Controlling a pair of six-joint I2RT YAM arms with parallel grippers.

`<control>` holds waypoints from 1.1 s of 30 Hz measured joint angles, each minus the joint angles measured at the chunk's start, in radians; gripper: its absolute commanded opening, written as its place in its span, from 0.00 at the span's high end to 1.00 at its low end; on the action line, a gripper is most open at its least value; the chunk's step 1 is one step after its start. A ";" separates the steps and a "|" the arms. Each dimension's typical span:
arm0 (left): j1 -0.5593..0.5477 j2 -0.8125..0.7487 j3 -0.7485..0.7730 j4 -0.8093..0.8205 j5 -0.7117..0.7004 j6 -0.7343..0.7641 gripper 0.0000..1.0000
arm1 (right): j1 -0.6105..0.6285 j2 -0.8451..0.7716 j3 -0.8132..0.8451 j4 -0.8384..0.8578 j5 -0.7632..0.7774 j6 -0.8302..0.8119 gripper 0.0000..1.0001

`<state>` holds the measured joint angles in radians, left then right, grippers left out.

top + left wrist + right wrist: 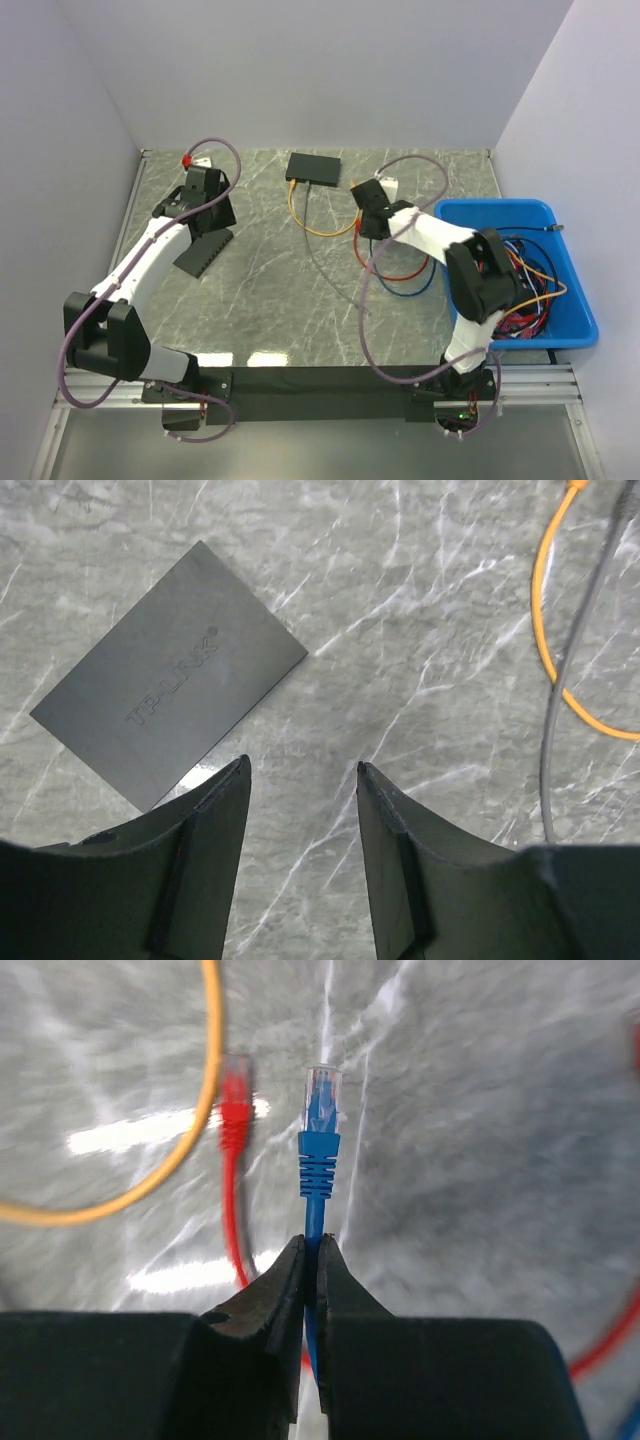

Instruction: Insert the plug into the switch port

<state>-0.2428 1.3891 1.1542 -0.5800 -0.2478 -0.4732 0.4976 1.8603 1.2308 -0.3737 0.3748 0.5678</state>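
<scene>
Clenched on the blue cable (314,1215) just behind its ribbed boot, the right end effector (311,1252) holds the plug (321,1095) straight out ahead of itself. The clear tip leads, and the long axis runs in line with the closed jaws, above the counter (270,290). From overhead, the switch (313,167) lies beyond and to the left of that end effector, near but apart, and the right arm is plainly the nearer one. The left end effector (302,765) hangs released, jaws spread over bare marble, holding nothing. I judge the plug must travel forward and leftward to the switch's near face, where an orange cable (320,233) runs up to it. Which ports are free I cannot tell. That face is too small overhead, the left wrist view shows only a flat lettered black top, another box's, and the right wrist view misses the switch altogether. A red plug (235,1100) lies loose on the counter beside the blue one.
</scene>
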 measured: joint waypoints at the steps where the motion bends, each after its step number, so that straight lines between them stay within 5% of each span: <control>1: 0.001 0.002 0.000 -0.005 0.001 0.000 0.48 | 0.002 -0.045 -0.010 -0.011 0.002 -0.008 1.00; 5: 0.003 -0.021 -0.005 0.008 0.040 0.002 0.51 | 0.027 -0.231 -0.021 -0.020 -0.047 -0.061 1.00; 9: 0.003 -0.087 -0.031 0.051 0.126 0.008 0.56 | 0.099 -0.390 -0.026 0.039 -0.254 -0.133 1.00; 16: 0.003 -0.159 -0.047 0.140 0.303 0.012 0.55 | 0.288 -0.488 -0.085 0.171 -0.546 -0.249 1.00; 22: -0.016 -0.166 -0.074 0.180 0.476 0.018 0.53 | 0.413 -0.484 -0.150 0.238 -0.591 -0.285 1.00; 33: -0.036 -0.165 -0.077 0.216 0.594 0.019 0.50 | 0.426 -0.482 -0.178 0.298 -0.569 -0.300 1.00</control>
<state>-0.2790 1.2243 1.0771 -0.3637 0.3462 -0.4545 0.9234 1.3785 1.0527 -0.0757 -0.1944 0.2676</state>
